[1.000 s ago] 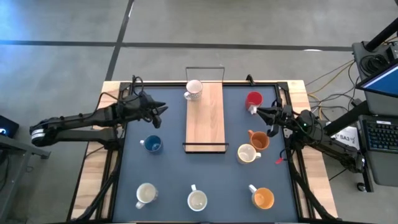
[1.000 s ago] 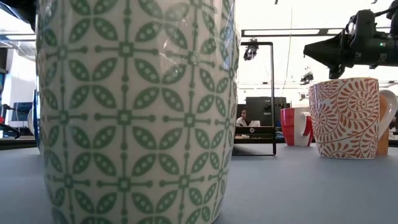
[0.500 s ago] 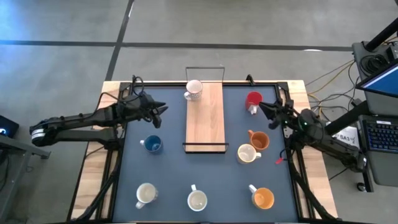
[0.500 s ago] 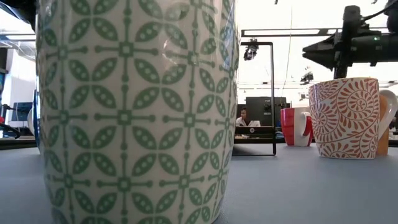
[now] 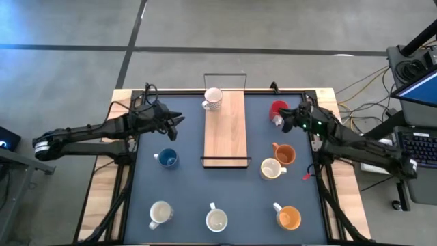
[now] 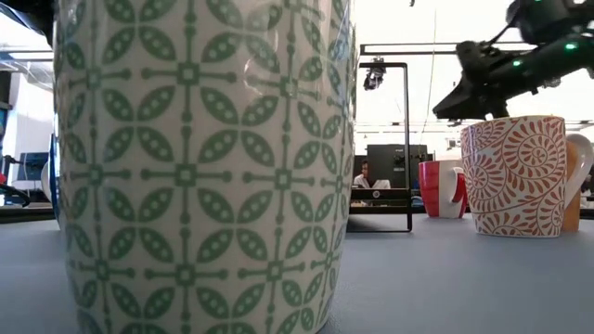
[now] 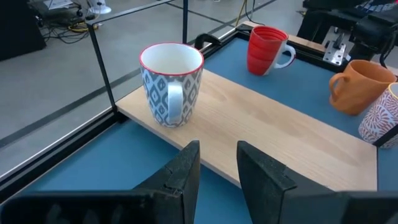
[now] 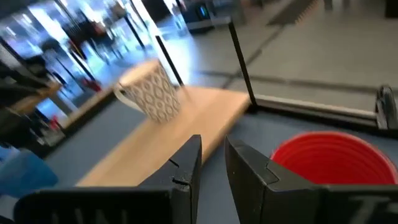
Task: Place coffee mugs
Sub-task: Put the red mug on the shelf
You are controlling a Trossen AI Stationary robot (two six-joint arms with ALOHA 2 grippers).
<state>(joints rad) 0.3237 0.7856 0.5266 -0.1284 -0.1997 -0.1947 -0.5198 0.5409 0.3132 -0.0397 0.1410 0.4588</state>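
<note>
From above, the long wooden tray (image 5: 224, 128) lies along the middle of the dark blue table (image 5: 184, 198), and one patterned white mug (image 5: 212, 98) stands on its far end; the rest of the board is bare. The red mug (image 5: 277, 110) sits on the table near the far right corner, with the right gripper (image 5: 292, 123) right at its near side, fingers only slightly parted and gripping nothing. Nearer the front on that side are an orange mug (image 5: 284, 154), a cream mug (image 5: 272, 168) just beside it, and a second orange mug (image 5: 289, 218) at the front. The blue mug (image 5: 167, 159) stands left of the tray, with two more white mugs (image 5: 160, 214) (image 5: 216, 220) along the front edge. All of the mugs look empty. The left gripper (image 5: 175, 120) hovers left of the tray, holding nothing.

At table height, a green-patterned mug (image 6: 200, 167) fills the near view; an orange-patterned one (image 6: 513, 176) and the red one (image 6: 440, 188) stand farther back.

The left wrist camera shows the left fingers (image 7: 185, 171) a little apart before the tray, the patterned mug (image 7: 171, 83) upright on it.

The right wrist camera shows the red mug's open mouth (image 8: 326, 158) just past the narrow-gapped fingers (image 8: 249, 168).
</note>
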